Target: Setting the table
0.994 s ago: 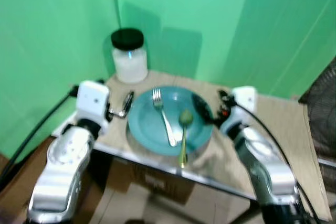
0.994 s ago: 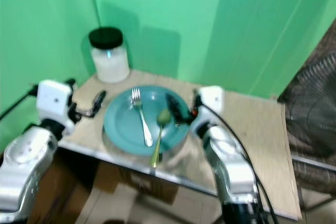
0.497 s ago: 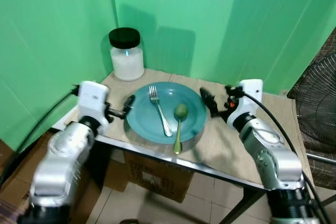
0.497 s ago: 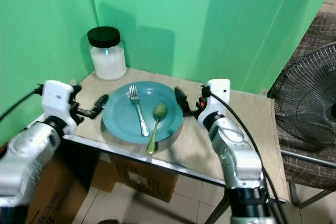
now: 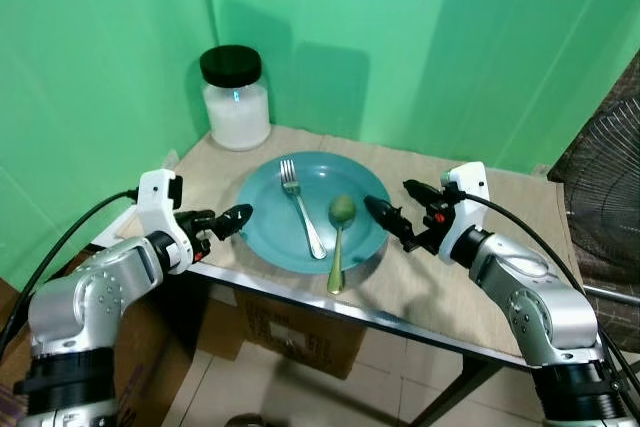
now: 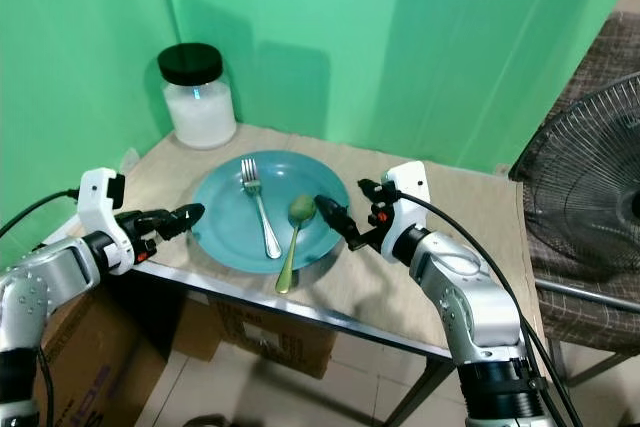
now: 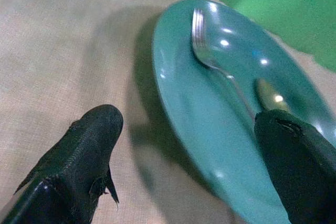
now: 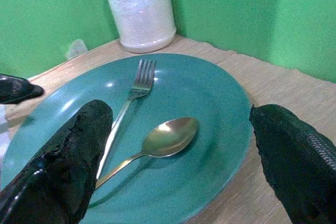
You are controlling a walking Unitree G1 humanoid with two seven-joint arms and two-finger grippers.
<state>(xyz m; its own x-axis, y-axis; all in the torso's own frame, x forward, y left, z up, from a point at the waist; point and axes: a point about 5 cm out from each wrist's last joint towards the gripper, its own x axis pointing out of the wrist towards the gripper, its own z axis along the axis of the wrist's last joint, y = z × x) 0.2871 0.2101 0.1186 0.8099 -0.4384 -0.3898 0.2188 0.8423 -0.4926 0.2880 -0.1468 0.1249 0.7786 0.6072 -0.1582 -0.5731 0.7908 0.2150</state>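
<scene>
Right now your teal plate (image 5: 275, 227) sits on the tan-clothed table (image 5: 480, 277) with the fork (image 5: 300, 207) and gold spoon (image 5: 338, 242) lying in it. Your left gripper (image 5: 232, 221) and right gripper (image 5: 398, 209) flank its rim, both spread wide and holding nothing. Behind stands a black-lidded jar (image 5: 234, 97).

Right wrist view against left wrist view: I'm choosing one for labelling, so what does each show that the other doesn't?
Right wrist view alone: the jar of white grains by the green wall, the spoon's whole bowl, and the left gripper's fingertip past the plate's far rim.

Left wrist view alone: the bare table cloth beside the plate's left rim, close up.

Both: the teal plate, the fork lying on it, and that gripper's own two black fingers spread open.
</scene>
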